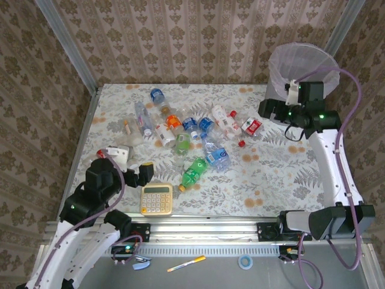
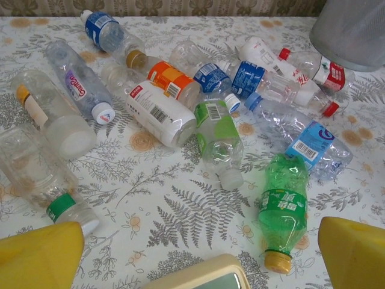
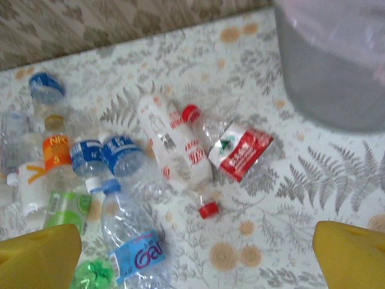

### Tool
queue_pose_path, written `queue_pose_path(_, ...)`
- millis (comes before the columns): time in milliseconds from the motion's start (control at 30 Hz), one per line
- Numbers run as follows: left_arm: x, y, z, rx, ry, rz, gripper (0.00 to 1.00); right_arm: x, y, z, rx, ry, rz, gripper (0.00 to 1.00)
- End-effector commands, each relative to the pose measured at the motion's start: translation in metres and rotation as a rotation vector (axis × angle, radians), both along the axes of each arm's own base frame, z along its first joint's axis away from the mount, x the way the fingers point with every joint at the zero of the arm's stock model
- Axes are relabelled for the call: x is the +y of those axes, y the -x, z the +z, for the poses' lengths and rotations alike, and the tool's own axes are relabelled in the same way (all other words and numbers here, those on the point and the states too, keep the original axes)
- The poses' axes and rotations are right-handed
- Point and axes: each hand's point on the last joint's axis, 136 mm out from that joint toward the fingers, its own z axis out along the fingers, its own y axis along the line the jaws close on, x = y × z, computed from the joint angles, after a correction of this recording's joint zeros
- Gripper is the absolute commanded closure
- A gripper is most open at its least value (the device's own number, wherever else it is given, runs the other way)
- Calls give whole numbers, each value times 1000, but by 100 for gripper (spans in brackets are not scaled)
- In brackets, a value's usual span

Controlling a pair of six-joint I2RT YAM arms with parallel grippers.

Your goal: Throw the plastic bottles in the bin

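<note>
1. Nearest you, in the left wrist view, the left gripper (image 2: 195, 256) is hanging over the near edge with its yellow fingers (image 2: 39, 256) spread wide and nothing between them.
2. The table (image 1: 271, 180) is carrying everything, under a leaf-patterned cloth.
3. The bin (image 3: 337, 90) is standing at the far right corner, and its bag (image 1: 304, 60) is looking pale and empty from above, as far as I can tell. The right gripper (image 3: 194, 256) is hovering just beside the bin, pointing back toward the pile. Its jaws are gaping and gripping nothing.
4. The calculator (image 1: 156, 199) is lying at the near edge, just beside the left gripper; you are leaving that one out.
5. The bottles (image 1: 198, 129), about a dozen, are lying on their sides in a loose heap mid-table, many touching, all apart from the bin.
6. The green bottle (image 2: 283, 205) is lying closest to the left gripper, cap toward it. The crushed red-label bottle (image 3: 240, 150) is lying nearest the bin, within easy reach of the right gripper.
7. A red cap (image 3: 209, 209), still on the white-and-red bottle, is sitting near the red-label bottle.
8. By my reading you are starting from scratch: no bottle is being held or binned, and the whole pile is waiting.
</note>
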Motion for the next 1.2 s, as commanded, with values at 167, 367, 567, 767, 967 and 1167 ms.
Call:
queue_pose_path(167, -14, 13, 27, -146, 96, -106, 0, 9, 1, -79, 182, 100, 44, 0)
queue_pose_path(367, -21, 28, 48, -271, 172, -190, 0, 23, 6, -135, 295, 376, 109, 0)
queue_pose_path(567, -24, 35, 57, -330, 203, -229, 0, 26, -1, -180, 352, 616, 152, 0)
queue_pose_path(767, -25, 36, 57, -329, 206, -236, 0, 21, -20, -209, 406, 835, 172, 4)
queue_pose_path(967, -24, 35, 56, -327, 205, -231, 0, 12, -39, -216, 397, 948, 154, 4)
queue_pose_path(1167, -24, 35, 55, -325, 203, -227, 0, 21, -44, -206, 363, 895, 158, 6)
